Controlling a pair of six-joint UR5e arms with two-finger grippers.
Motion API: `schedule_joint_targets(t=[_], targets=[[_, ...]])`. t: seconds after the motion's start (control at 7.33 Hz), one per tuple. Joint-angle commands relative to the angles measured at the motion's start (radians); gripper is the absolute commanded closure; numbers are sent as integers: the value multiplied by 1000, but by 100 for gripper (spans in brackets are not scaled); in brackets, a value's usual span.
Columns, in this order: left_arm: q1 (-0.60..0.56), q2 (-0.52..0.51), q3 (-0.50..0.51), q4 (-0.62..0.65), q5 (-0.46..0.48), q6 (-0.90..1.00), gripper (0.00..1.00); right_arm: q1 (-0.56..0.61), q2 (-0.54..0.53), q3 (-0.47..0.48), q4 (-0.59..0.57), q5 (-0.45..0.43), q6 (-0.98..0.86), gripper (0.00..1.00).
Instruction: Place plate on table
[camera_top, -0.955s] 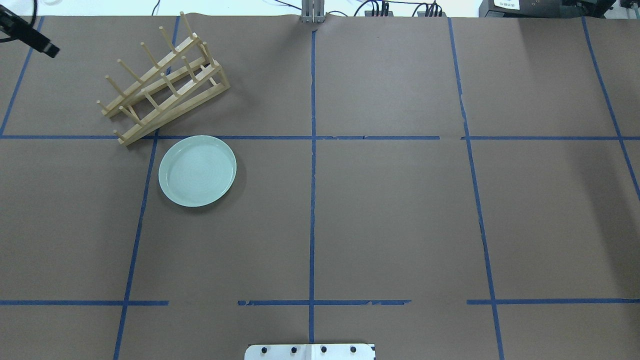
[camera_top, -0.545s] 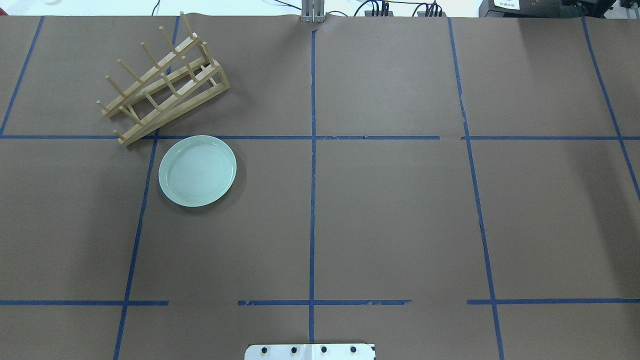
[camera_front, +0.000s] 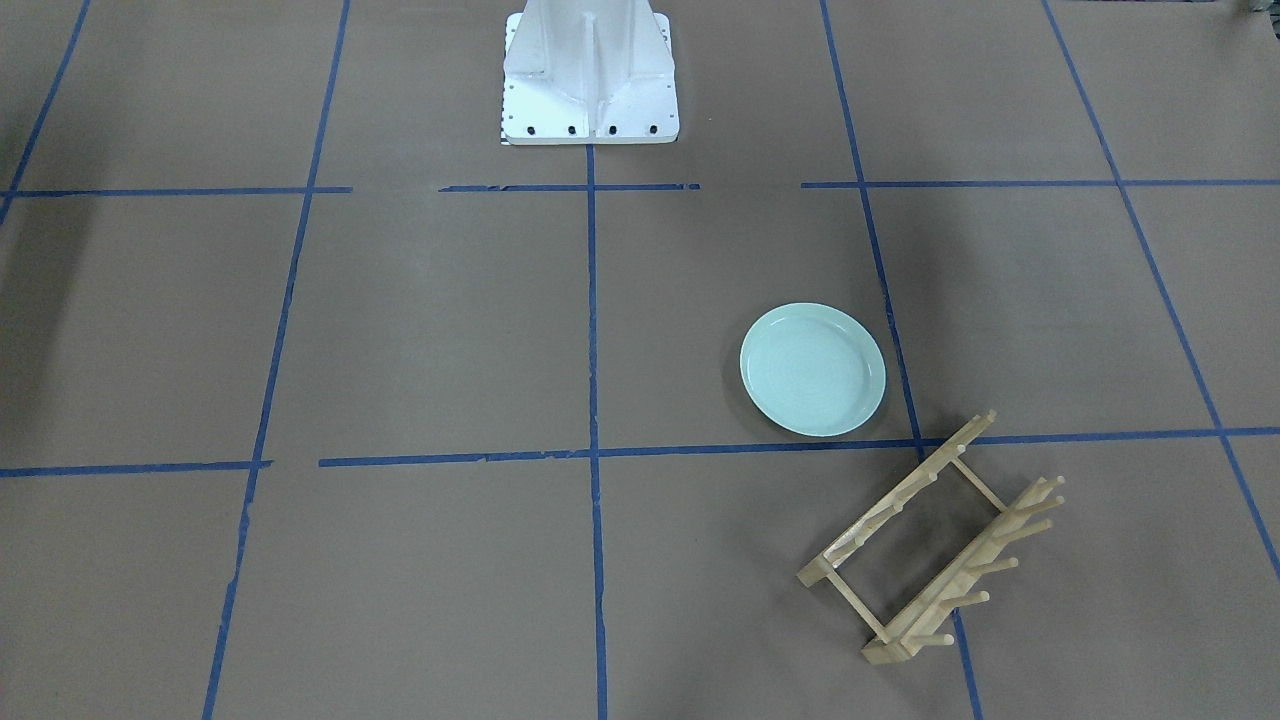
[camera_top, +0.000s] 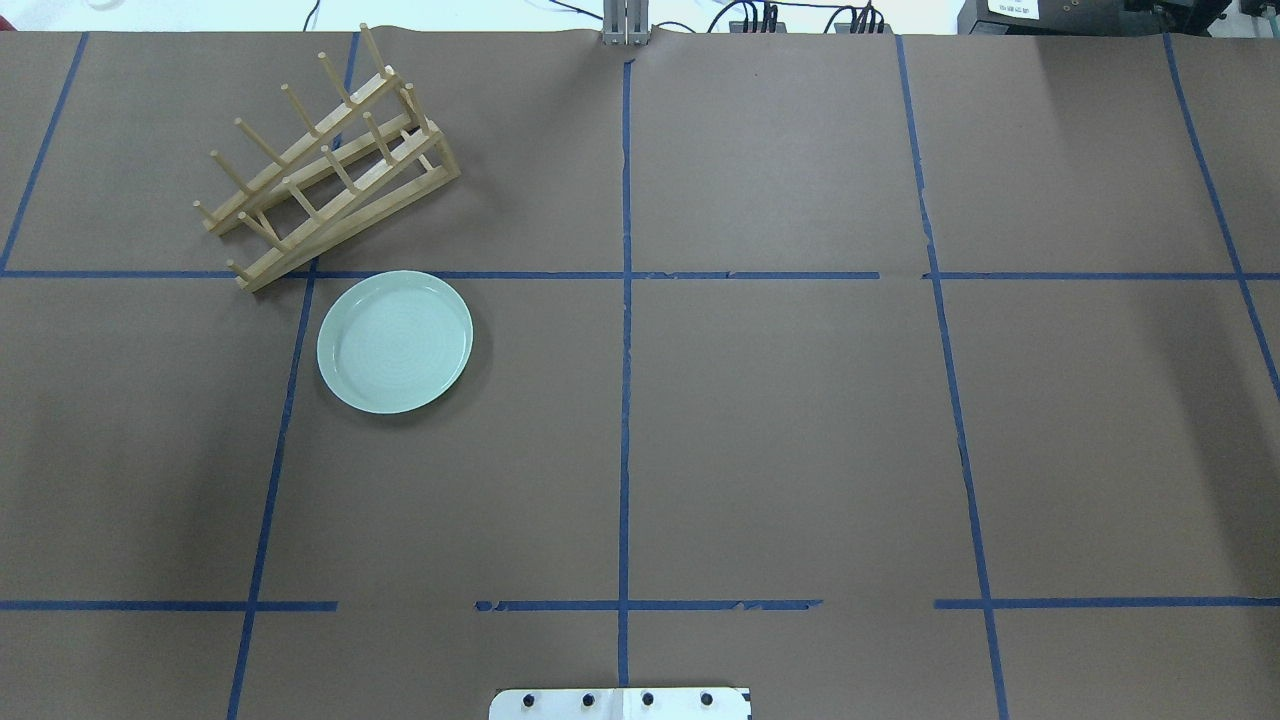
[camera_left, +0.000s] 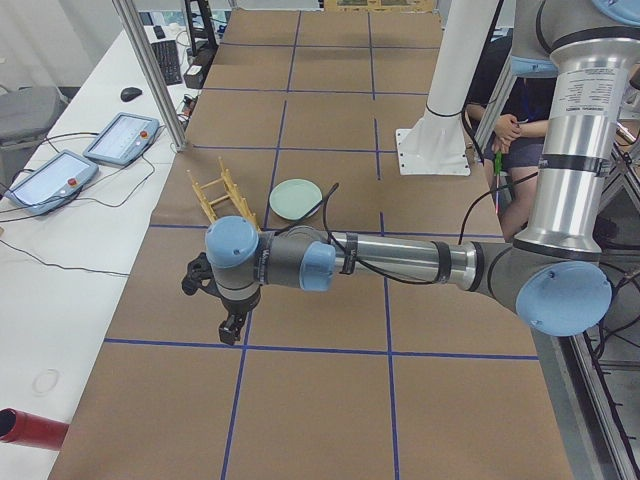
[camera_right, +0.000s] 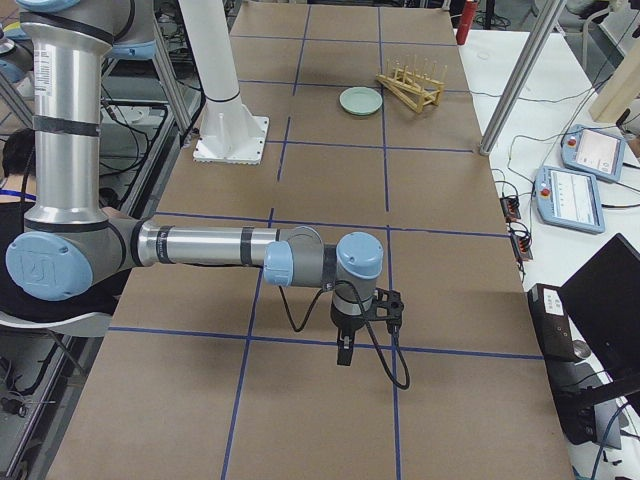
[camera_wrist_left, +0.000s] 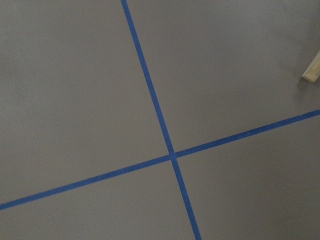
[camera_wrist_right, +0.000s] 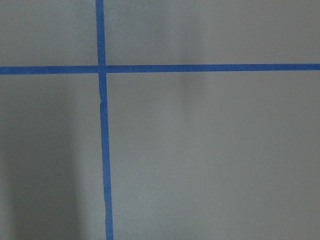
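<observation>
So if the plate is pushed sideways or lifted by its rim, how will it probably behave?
The plate lies flat on the table, so a push would likely slide it, not roll or tip it. Its glossy surface suggests a rigid, slippery, perhaps breakable body. Its shallow rim probably offers little to grip.

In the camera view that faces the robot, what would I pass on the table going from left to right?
white robot base → pale green plate → wooden dish rack
</observation>
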Motion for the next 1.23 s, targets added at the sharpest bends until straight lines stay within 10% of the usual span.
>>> schedule_joint_targets(t=[0.0, 1.09], targets=[[-2, 63, -6, -2, 4, -6, 0, 0, 0, 0, 0, 0, 1, 0], [3, 62, -10, 9, -1, -144, 0, 0, 0, 0, 0, 0, 1, 0]])
